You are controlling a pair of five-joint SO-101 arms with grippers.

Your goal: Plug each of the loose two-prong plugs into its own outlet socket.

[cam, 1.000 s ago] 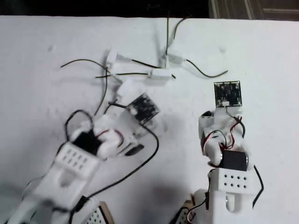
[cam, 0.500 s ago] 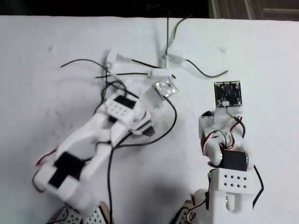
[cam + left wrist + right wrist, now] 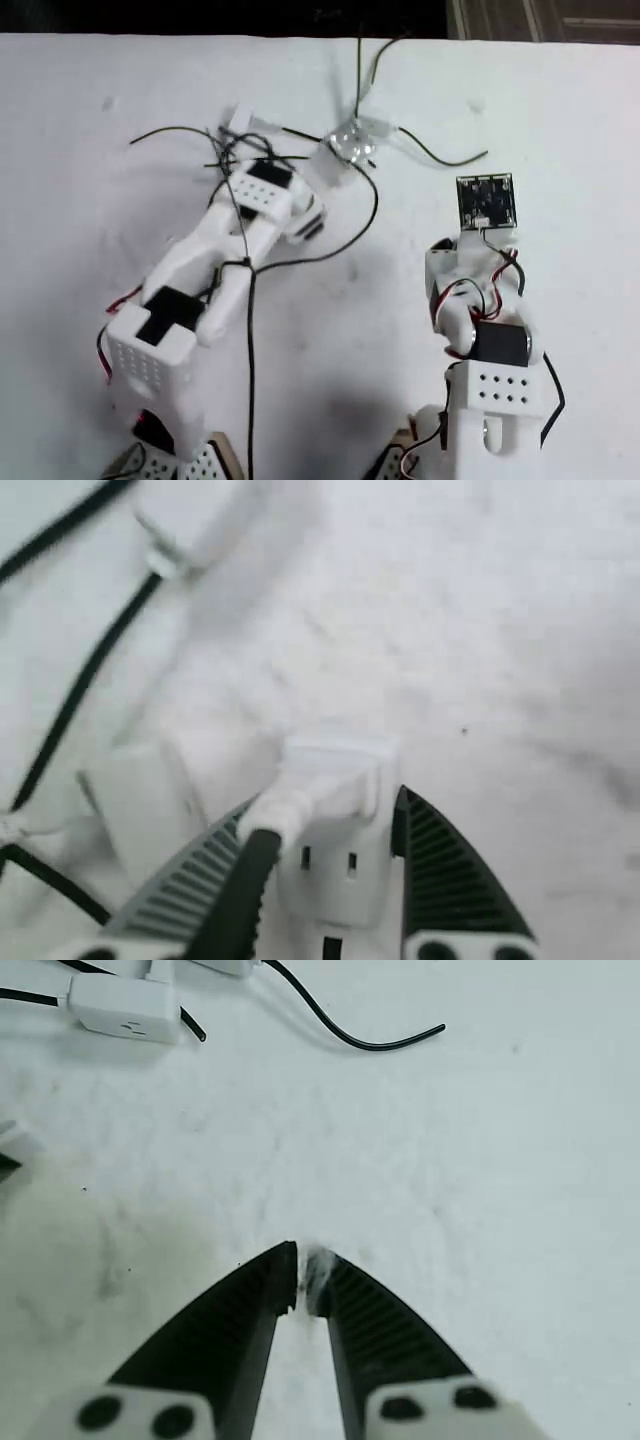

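High view: the white table (image 3: 560, 100) runs to a straight far edge with darkness beyond. There is bare cloth on the far left and on the far right. The crowded patch is top centre, where black cords (image 3: 175, 131) and a white connector (image 3: 248, 121) lie tangled. One arm is stretched into this patch. The other arm is folded back at the near right, well apart from it.

Left wrist view: the left gripper (image 3: 325, 805) has its jaws spread on either side of the outlet socket (image 3: 330, 880). This is a white block with two narrow slots facing the camera, standing on the cloth. One finger (image 3: 440, 870) is against its side. Cannot tell whether it is squeezed. A white strain relief and black cord (image 3: 240, 890) cross its front.

Right wrist view: the right gripper (image 3: 305, 1265) has its tips pressed together on nothing, low over bare cloth. A corded white block (image 3: 125, 1008) lies well ahead.
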